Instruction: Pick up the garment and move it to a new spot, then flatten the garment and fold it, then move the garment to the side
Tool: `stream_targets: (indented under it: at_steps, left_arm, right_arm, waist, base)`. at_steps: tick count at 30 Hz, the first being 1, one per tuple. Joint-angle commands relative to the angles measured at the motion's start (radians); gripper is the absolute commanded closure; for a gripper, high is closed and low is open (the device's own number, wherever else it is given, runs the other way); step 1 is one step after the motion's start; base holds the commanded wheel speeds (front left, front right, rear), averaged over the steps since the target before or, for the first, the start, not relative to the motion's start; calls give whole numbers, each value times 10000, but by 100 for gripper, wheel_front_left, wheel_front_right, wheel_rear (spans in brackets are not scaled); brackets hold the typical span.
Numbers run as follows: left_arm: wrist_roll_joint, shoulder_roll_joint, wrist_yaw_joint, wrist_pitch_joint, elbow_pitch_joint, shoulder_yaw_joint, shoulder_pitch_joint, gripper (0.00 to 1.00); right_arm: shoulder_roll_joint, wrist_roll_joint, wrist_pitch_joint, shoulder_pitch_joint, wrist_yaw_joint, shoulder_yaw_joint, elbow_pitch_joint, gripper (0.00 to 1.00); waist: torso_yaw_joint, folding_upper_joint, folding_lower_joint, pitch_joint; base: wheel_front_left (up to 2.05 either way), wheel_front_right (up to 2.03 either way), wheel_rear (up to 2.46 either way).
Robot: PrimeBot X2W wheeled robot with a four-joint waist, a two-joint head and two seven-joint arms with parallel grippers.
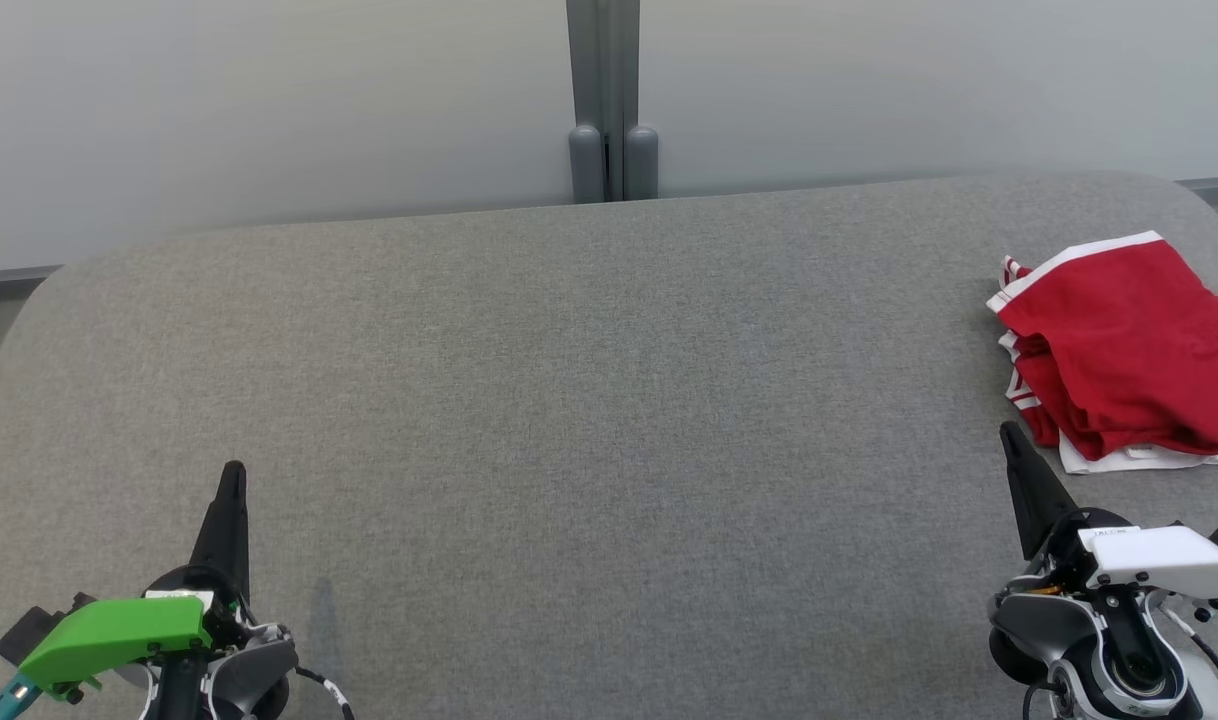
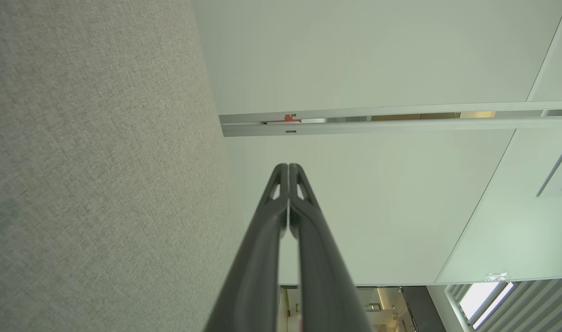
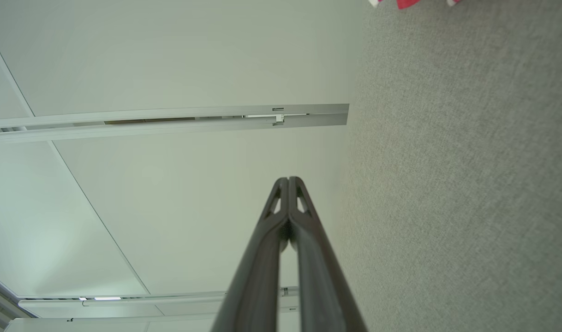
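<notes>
A grey fabric-covered table (image 1: 589, 400) held one red garment with white trim (image 1: 1129, 350). It lay in a loose, layered heap at the table's right edge, partly cut off by the head view, and its kind could not be told. The left claw (image 1: 231, 478) sat low at the near left, closed and empty, well apart from the garment. The right claw (image 1: 1012, 435) sat at the near right, also closed and empty, its tip just beside the garment's near corner. The scene fitted either a bunched garment awaiting pickup or a roughly folded one already set aside, so neither the step in hand nor the next move could be settled. Count: one garment, two claws, one table.
</notes>
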Motion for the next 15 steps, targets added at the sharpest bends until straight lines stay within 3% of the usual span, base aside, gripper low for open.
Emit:
stream_targets:
  at_steps: [1, 15]
  left_arm:
    - [59, -11, -40, 23, 15, 31, -161, 100]
    - [78, -34, -40, 67, 17, 74, -162, 100]
  right_arm:
    - [17, -30, 24, -53, 7, -26, 21, 100]
    - [46, -77, 65, -58, 7, -70, 24, 100]
  waist:
    - [0, -1, 0, 0]
    - [0, -1, 0, 0]
  base:
    - [0, 0, 0]
    - [0, 0, 0]
